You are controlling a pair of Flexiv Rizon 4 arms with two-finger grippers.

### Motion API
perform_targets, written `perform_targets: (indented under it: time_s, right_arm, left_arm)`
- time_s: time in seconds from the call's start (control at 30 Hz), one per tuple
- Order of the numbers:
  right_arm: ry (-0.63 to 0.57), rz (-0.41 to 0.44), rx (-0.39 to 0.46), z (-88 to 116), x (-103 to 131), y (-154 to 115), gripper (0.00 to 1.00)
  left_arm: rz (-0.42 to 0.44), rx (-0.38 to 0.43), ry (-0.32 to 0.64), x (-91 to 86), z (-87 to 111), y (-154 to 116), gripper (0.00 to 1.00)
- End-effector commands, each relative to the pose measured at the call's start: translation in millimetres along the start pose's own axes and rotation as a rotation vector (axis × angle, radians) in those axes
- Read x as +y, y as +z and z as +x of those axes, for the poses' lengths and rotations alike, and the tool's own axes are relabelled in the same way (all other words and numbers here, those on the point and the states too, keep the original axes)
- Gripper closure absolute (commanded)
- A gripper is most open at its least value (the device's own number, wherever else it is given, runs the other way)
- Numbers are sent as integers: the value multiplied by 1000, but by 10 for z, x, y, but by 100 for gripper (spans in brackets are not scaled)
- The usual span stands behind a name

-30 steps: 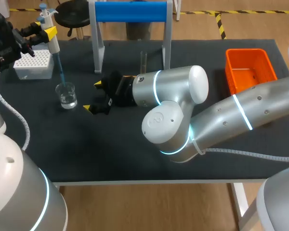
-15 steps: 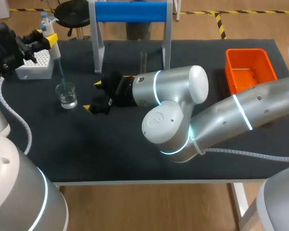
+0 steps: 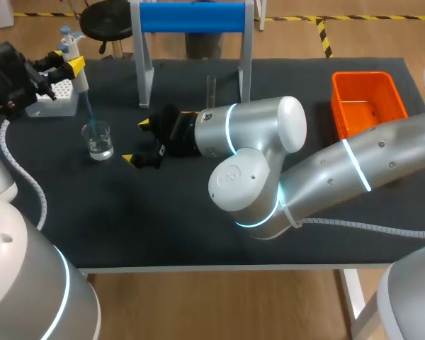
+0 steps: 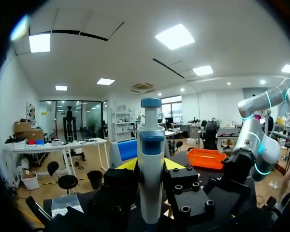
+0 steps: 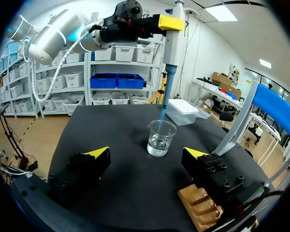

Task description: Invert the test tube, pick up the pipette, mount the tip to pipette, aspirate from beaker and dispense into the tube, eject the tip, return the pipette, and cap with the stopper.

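Pipette [image 5: 171,46] has sunk lower into the beaker [image 5: 160,137].

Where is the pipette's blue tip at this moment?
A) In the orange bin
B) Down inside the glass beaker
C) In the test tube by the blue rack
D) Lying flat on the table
B: the left gripper holds the pipette upright, and its blue tip reaches down past the rim into the beaker.
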State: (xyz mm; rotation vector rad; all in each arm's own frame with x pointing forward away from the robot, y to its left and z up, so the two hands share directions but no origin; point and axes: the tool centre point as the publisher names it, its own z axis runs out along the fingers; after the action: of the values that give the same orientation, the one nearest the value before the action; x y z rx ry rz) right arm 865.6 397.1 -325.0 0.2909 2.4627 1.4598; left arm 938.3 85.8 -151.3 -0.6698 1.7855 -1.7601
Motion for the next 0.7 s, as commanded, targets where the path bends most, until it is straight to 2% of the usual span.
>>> perform_targets:
  time_s: [0.03,0.7]
  right_arm:
    - [1,-6,-4,14,-15,34,0]
    - [1,-6,-4,14,-15,34,0]
  left_arm:
    - [14,0,4,69,-13,23,100]
    - [15,-15,-10,314,-26,35,100]
